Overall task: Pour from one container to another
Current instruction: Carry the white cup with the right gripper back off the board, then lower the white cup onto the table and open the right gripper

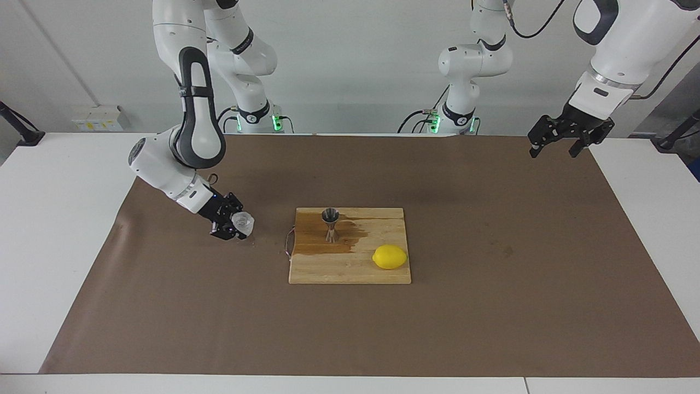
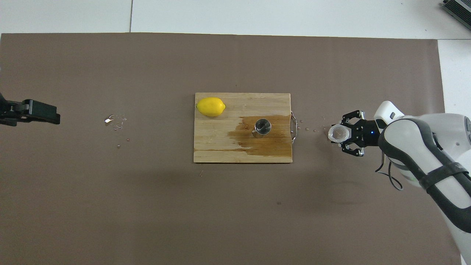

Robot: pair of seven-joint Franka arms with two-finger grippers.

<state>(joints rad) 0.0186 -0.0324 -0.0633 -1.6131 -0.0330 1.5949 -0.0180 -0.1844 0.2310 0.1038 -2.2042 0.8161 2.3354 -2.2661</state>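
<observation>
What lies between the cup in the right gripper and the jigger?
Brown paper with droplets, then the board's metal handle and wet wood; clearest overhead.

A wooden cutting board (image 2: 220,147) is lying at the centre of the frame on brown paper (image 2: 147,206); a steel jigger (image 2: 262,127) is standing upright on the board's right half, inside a dark wet stain (image 2: 270,143); a yellow lemon (image 2: 210,106) is resting at the board's upper left corner, well apart from the jigger. At the right of the frame the right gripper (image 2: 340,133) is holding a translucent cup (image 2: 337,133), its mouth facing the camera; small droplets (image 2: 307,129) are dotting the paper between cup and board. At the left edge the left gripper (image 2: 36,112) is showing, with 1 patch of spilled droplets (image 2: 114,120) lying to its right.
</observation>
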